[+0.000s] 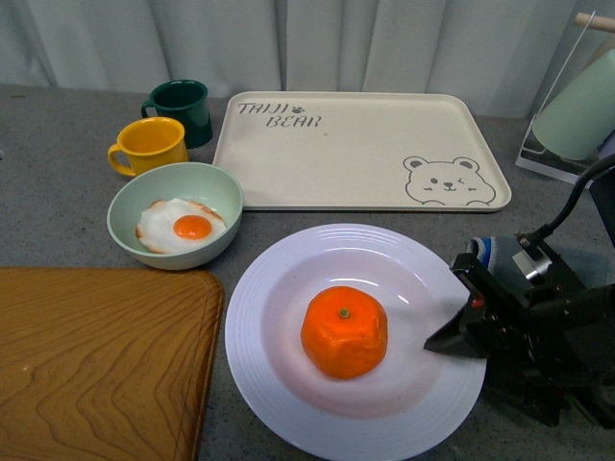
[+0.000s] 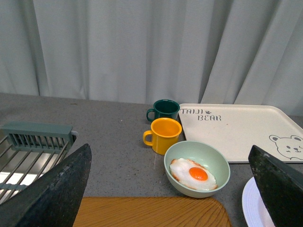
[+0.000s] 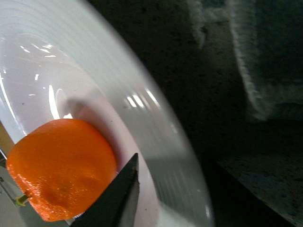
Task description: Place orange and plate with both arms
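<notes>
Glossy round white plate (image 1: 288, 408) with a ridged rim sits on the grey surface (image 1: 58, 173), the bright dimpled orange (image 1: 344, 331) at its centre. The right hand (image 1: 459, 322) is at the plate's right rim; I cannot tell its grip. The left hand (image 2: 169, 153) is spread wide and empty.

Bright orange (image 1: 344, 331) on glossy white plate (image 1: 279, 384)

A kitchen-like setting, shown by a grey speckled counter (image 1: 58, 192) before a pale curtain (image 2: 142, 47) carrying a green mug (image 1: 180, 110), a yellow mug (image 1: 151, 146), a bowl (image 1: 135, 197) with a fried egg (image 1: 183, 227), a plate (image 1: 252, 317), a tray (image 1: 356, 154), a wooden board (image 1: 96, 365) and a dish rack (image 2: 28, 151)
</notes>
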